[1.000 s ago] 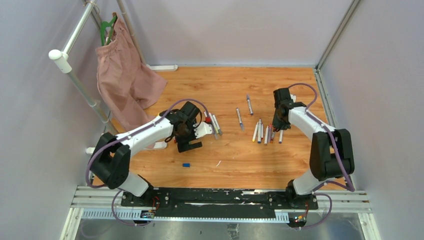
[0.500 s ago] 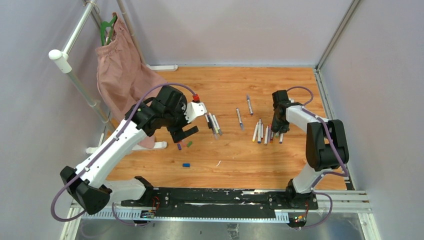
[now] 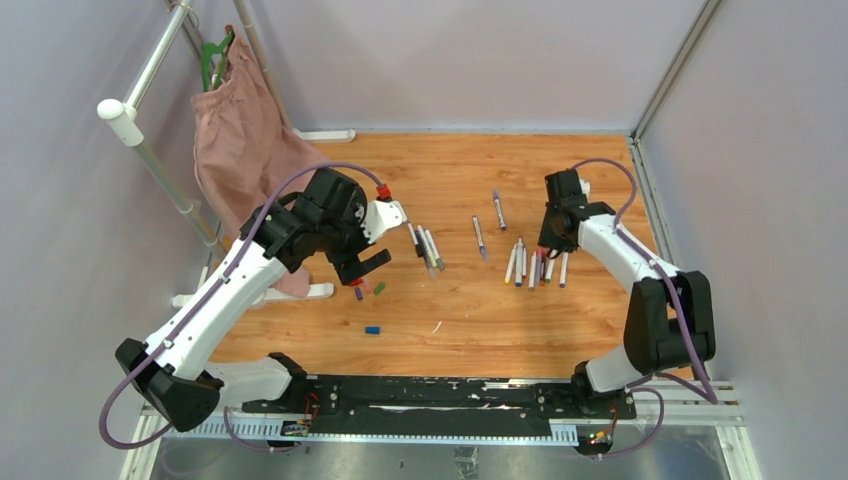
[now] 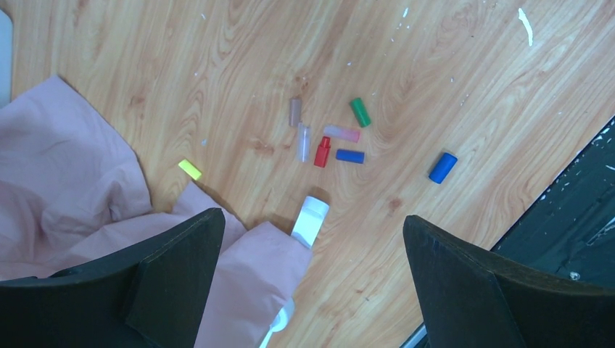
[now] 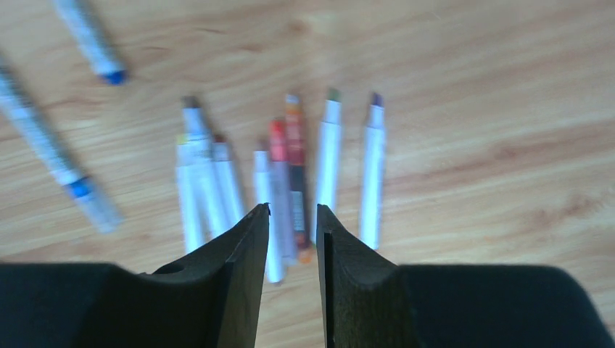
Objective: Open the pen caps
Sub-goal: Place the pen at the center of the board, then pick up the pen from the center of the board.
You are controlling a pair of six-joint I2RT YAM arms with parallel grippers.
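Several loose pen caps lie on the wood in the left wrist view: green (image 4: pixel 360 112), pink (image 4: pixel 341 133), red (image 4: pixel 322 151), two blue (image 4: pixel 349 156) (image 4: pixel 442 167) and yellow (image 4: pixel 190 169). From above, the same caps (image 3: pixel 368 290) show below my left gripper (image 3: pixel 362 266), with one blue cap (image 3: pixel 372 329) nearer the arms. My left gripper (image 4: pixel 312 217) hangs above them, wide open and empty. My right gripper (image 5: pixel 292 210) hovers over a row of pens (image 5: pixel 326 163), its jaws a narrow gap apart with nothing between them. The same pens (image 3: pixel 530 266) lie beside my right gripper (image 3: pixel 547 250).
A pink cloth (image 3: pixel 250 160) hangs on a white rack at the left, and its hem (image 4: pixel 87 203) and the rack's foot (image 4: pixel 310 216) lie under my left gripper. More pens lie mid-table (image 3: pixel 428 248) (image 3: pixel 480 237) (image 3: pixel 498 210). Walls close in on three sides.
My left gripper has risen from the table and uncovered the caps. My right gripper's jaws have parted a little over the pens.
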